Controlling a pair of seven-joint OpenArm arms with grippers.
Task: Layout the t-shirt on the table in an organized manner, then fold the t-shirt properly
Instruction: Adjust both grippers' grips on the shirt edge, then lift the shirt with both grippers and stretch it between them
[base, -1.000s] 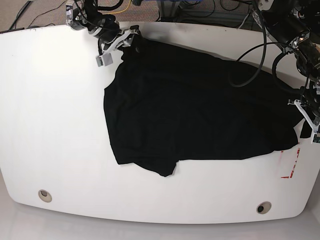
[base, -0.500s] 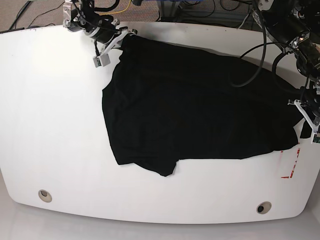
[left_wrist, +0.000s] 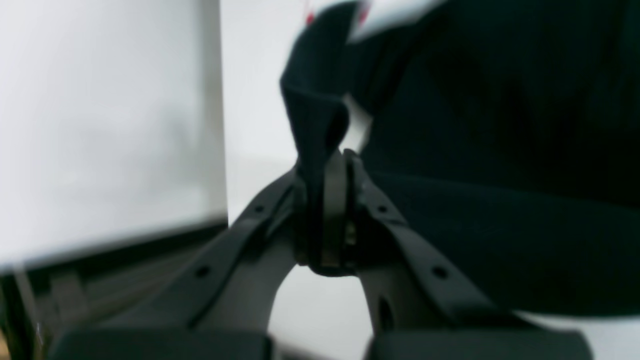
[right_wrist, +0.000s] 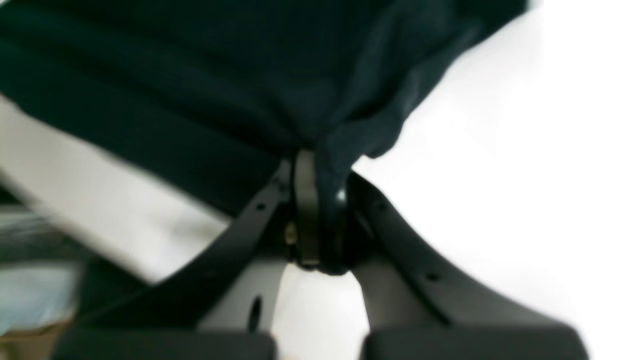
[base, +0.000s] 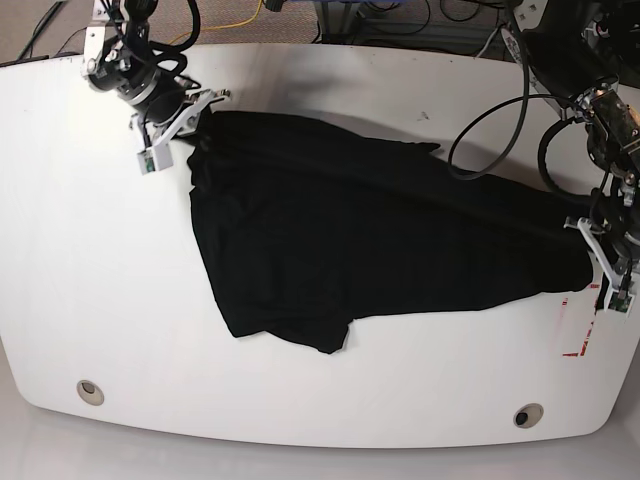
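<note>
Compared with the last base frame, the right tool (right_wrist: 320, 210) has shifted down and outward, toward the robot's right, and the far edge of the t-shirt (base: 330, 240) has come with it, a bit nearer the grommet side; the left tool (left_wrist: 327, 215) has moved slightly too. Right one: jaws closed to the thickness of the fabric, bunched cloth pinched between them. Left one: same, narrow gap filled by a gathered fold of shirt. Shirt is spread across the middle of the surface (base: 110, 300), on the far side of the two grommet holes (base: 90, 392), reaching between the two tools. Progress, my read: early to mid. Shirt is mostly spread, far edge held at both ends, slanting rather than square, with a small peak sticking up along it. No finished fold visible; can't tell if any layers are doubled. Left to do: likely carry the held edge over toward the grommet holes, then square up, fold down to size, smooth. Risk: uneven pull skews the layers. Surface is glossy white, rounded corners on the grommet side, red tape marks (base: 585, 340) on the far side of the right-hand grommet hole in the base view. Room: cables and gear past the far edge, grey floor (base: 300, 462) on the grommet side.
</note>
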